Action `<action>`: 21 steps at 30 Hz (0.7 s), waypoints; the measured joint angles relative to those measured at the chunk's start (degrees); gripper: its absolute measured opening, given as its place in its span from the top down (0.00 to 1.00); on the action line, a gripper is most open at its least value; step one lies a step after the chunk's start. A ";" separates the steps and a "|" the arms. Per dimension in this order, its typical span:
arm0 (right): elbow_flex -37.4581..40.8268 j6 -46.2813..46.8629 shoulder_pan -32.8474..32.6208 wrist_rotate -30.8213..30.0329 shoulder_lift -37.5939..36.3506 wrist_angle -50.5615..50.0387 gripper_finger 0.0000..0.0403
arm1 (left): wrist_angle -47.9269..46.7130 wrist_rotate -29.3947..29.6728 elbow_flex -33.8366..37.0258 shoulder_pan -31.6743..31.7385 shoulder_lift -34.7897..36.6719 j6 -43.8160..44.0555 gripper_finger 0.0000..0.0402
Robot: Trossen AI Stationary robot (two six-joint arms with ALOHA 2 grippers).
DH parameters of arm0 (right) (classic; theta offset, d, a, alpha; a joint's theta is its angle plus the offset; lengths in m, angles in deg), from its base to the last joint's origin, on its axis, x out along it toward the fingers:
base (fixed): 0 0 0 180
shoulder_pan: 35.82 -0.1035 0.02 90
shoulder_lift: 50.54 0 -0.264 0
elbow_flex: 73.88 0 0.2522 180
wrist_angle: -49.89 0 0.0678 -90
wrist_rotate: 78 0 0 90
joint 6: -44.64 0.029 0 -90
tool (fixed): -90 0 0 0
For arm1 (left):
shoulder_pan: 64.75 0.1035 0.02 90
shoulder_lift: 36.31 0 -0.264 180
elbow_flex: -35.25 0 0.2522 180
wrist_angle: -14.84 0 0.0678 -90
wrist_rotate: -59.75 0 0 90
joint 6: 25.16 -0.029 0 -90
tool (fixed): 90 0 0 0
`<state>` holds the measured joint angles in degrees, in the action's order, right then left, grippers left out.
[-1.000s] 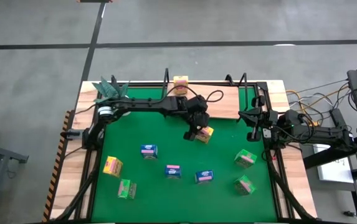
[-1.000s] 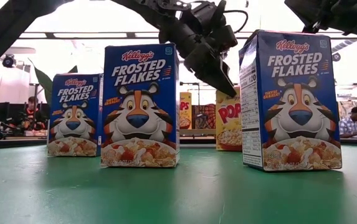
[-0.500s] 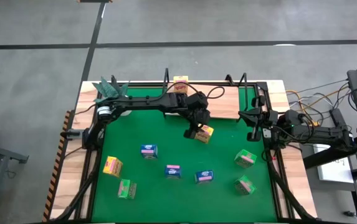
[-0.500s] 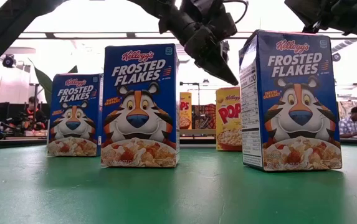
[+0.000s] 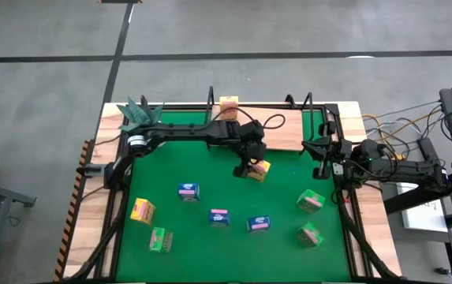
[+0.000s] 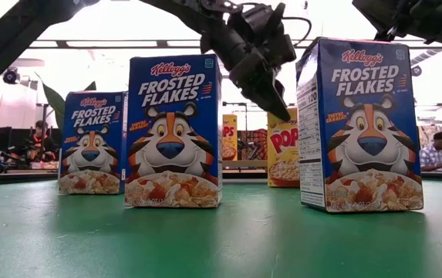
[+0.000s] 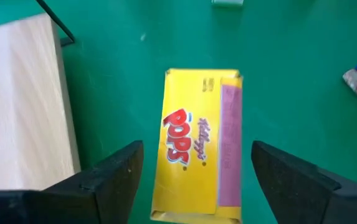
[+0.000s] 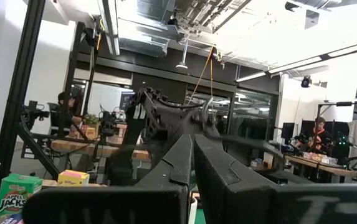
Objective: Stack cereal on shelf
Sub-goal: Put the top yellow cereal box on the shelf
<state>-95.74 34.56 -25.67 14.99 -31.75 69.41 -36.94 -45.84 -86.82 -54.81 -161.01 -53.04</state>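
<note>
A yellow Pops cereal box (image 7: 197, 143) stands upright on the green mat (image 5: 210, 166), just in front of the shelf (image 5: 287, 131), a light wooden board in a black wire frame. My left gripper (image 7: 197, 149) hangs over the box, open, one finger on each side with a gap at both. The low view shows that gripper (image 6: 271, 93) above the box (image 6: 282, 147). Another yellow box (image 5: 229, 103) sits on the shelf's far edge. My right gripper (image 8: 192, 149) is shut at the table's right side, holding nothing.
Blue boxes (image 5: 188, 191), (image 5: 218, 216), (image 5: 259, 224), green boxes (image 5: 161, 240), (image 5: 311, 202), (image 5: 309, 234) and a yellow box (image 5: 142, 210) stand across the near half of the mat. A teal plant (image 5: 139, 113) is at the far left corner. People show in the room beyond.
My left gripper rose a little above the yellow Pops box, then came back down over it. The box has stayed where it was on the mat.
</note>
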 joint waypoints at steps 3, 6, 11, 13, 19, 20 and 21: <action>0.00 0.00 -0.02 0.00 0.00 0.00 0.98 | 0.07 -0.01 0.00 0.00 -0.33 -0.09 0.31; 0.00 -0.02 0.00 0.00 0.00 -0.01 0.98 | 0.02 -0.01 0.00 -0.02 -0.47 -0.09 0.35; 0.00 -0.02 -0.02 0.00 0.00 -0.02 0.98 | 0.01 -0.01 0.00 -0.07 -0.53 -0.09 0.45; 0.00 -0.02 0.00 -0.01 0.00 -0.01 0.98 | -0.45 0.01 0.00 -0.09 -0.53 -0.09 0.49; 0.00 -0.02 0.00 0.00 0.00 -0.01 0.98 | -0.79 0.01 0.00 -0.09 -0.53 -0.09 0.59; 0.00 -0.02 -0.01 0.00 0.00 -0.01 0.98 | -0.79 0.04 0.00 -0.09 -0.53 -0.09 0.60; 0.00 -0.02 -0.02 0.00 0.00 -0.02 0.98 | -0.79 0.04 0.00 -0.09 -0.53 -0.09 0.61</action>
<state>-95.74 34.53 -25.69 14.99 -31.75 69.39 -37.72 -45.80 -86.82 -54.90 -161.54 -53.12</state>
